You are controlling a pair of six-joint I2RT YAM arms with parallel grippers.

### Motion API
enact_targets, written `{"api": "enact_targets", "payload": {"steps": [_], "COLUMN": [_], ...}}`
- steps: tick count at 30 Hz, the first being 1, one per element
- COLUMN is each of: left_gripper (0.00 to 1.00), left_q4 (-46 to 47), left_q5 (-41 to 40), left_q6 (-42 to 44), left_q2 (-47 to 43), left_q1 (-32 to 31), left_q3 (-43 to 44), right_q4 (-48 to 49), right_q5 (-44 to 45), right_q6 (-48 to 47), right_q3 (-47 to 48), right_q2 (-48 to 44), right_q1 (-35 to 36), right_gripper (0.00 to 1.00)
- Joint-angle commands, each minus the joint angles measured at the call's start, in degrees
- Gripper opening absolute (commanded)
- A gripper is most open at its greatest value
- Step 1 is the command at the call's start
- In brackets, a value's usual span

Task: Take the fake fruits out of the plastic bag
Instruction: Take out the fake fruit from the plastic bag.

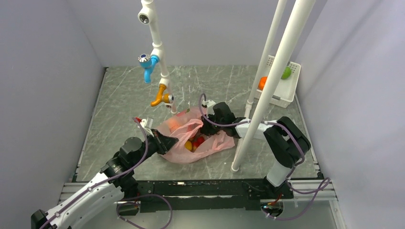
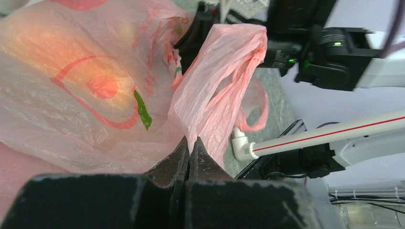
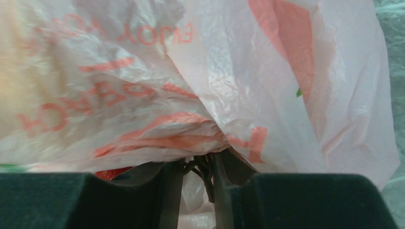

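Left fingers (image 2: 174,160) are pressed together on a fold of the bag (image 1: 215,142), pinching the thin pink film right at their tips. The rest of the bag spreads away ahead of them. It lies crumpled on the counter (image 1: 124,95) between the two arms, with the left fingers at its near-left edge and the right fingers (image 3: 168,195) at its far-right edge.

The right fingers stand a little apart, with film draped over their tips and some dark strands in the gap. Whether they grip anything I cannot tell. In the right wrist view a sliver of red shows under the film, just left of them.

At least four fruits lie inside the bag. From above, an orange fruit (image 1: 174,123) shows through the film at the far-left end, close ahead of the left fingers. A yellow-orange fruit (image 1: 189,145) and a red fruit (image 1: 198,141) lie side by side at the bag's middle, between the two sets of fingers.

Well apart, at the far right corner of the counter, a white basket (image 1: 286,98) holds a second orange (image 1: 262,83) and a green fruit (image 1: 286,72).
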Motion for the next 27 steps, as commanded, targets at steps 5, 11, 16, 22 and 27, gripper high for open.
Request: {"api": "enact_targets", "payload": {"steps": [5,11,16,22,27], "left_gripper": [0.00,0.00,0.00,0.00,0.00], "left_q4": [-0.87,-0.76,-1.52,-1.77,-2.30], "left_q5": [-2.56,-2.41,-2.45,-2.39,-3.43], "left_q6": [-1.78,-2.22,-1.57,-2.23,-2.74], "left_q2": [2.93,2.86,2.26,0.94,-0.82], "left_q1": [0.20,0.16,0.13,0.17,0.20], "left_q3": [1.33,0.25,0.54,-0.75,-1.74], "right_q4": [3.34,5.39,5.44,4.21,6.25], "right_q5": [-6.81,-10.34,-13.28,-14.17,-17.06], "right_q6": [5.90,10.14,14.27,22.44,29.06], "right_q3": [-0.81,-1.15,-0.44,1.91,1.93], "right_q2": [-7.20,-9.18,-10.19,-12.59,-13.88], "right_q1": [1.21,1.18,1.30,1.30,1.22], "right_gripper": [0.14,0.02,0.00,0.00,0.00]}}
